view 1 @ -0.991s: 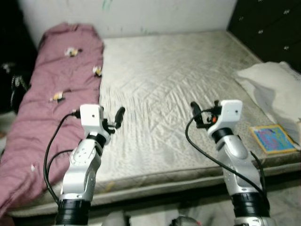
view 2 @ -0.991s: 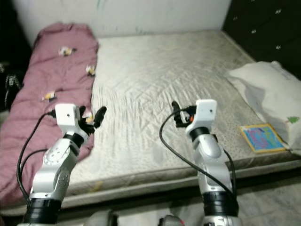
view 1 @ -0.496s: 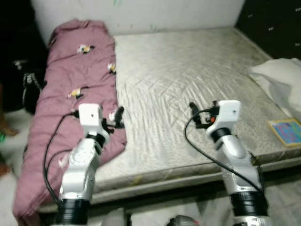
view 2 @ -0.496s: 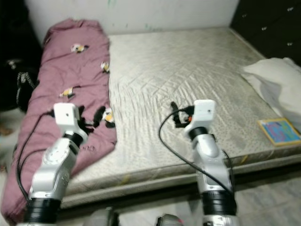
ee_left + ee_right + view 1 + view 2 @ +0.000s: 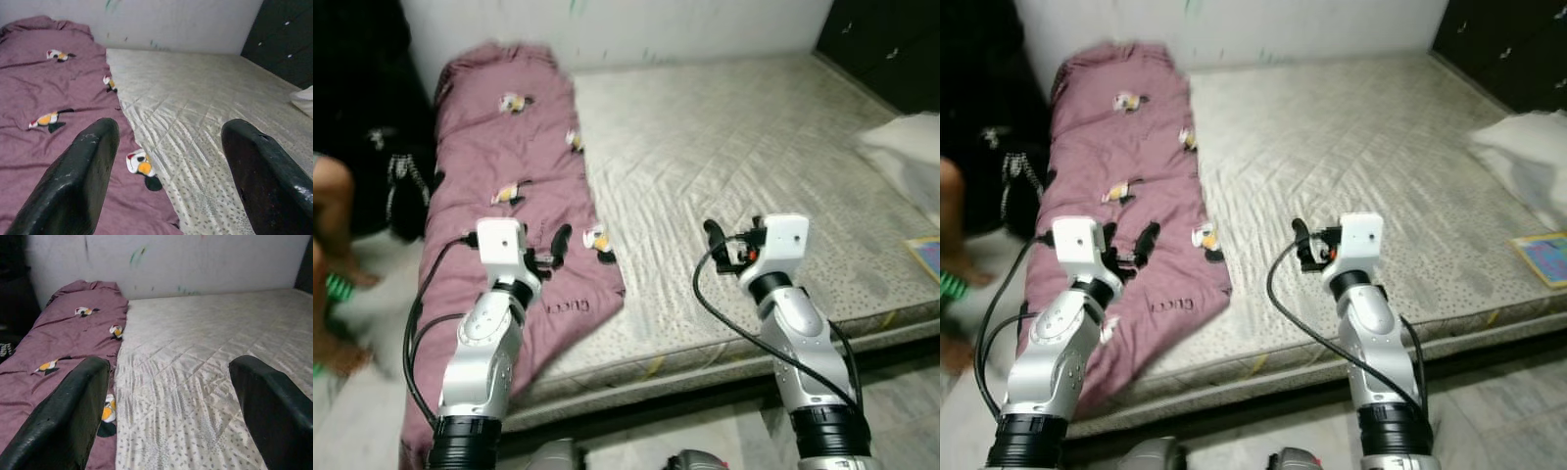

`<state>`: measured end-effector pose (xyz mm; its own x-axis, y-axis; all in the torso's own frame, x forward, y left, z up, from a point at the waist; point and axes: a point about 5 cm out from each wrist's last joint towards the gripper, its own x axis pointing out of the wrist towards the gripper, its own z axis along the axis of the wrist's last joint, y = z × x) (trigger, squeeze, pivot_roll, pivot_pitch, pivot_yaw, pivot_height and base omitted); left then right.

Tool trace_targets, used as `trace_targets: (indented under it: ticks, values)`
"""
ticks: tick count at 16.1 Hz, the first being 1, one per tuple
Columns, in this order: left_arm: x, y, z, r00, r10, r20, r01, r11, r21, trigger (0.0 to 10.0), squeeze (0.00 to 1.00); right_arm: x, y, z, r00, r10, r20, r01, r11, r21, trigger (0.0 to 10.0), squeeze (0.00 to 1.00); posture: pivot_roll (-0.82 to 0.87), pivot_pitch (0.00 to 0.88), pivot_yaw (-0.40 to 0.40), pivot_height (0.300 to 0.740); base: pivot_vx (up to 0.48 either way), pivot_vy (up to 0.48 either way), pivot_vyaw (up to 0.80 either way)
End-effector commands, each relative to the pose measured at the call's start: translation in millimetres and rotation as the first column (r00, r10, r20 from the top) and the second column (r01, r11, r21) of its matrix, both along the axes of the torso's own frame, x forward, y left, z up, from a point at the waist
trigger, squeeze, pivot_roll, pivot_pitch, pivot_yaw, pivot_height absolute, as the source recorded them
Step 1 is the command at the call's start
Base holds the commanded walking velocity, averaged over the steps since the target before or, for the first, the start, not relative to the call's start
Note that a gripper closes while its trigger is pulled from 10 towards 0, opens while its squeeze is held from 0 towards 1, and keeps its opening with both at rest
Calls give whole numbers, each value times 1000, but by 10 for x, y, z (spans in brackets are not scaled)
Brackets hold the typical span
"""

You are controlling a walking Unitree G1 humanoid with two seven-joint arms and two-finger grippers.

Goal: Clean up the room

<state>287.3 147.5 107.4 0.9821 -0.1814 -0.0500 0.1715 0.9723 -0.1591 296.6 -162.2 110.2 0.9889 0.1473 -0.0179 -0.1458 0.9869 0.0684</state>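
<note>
Both hands spread above mattress edge.

Head views down, wrist views low along mattress.

Bed: a bare, pale quilted mattress filled most of the scene.
Blanket: mauve with bird prints, it lay along the bed's left side, its lower end draped over the front edge.
Pillow: white, at the right edge.
Book: colourful, flat near the right front corner.
</note>
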Motion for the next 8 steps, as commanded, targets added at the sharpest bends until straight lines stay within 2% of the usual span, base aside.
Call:
trace_targets:
  ticks: [1,6,8]
  values:
    - [0,95,19,1000,25,3,-25,1000,16,10000,0,20,81,70,999,15,28,-16,1000,13,10000,0,-24,0,-1,740,0,472,0]
    - [7,102,29,999,42,6,-42,999,23,10000,0,26,84,88,999,20,41,-20,1000,6,10000,0,-25,0,1,740,0,476,0]
    - [9,111,45,998,54,29,-55,997,50,10000,0,25,89,88,999,20,41,-21,1000,8,10000,0,-27,0,0,740,0,0,0]
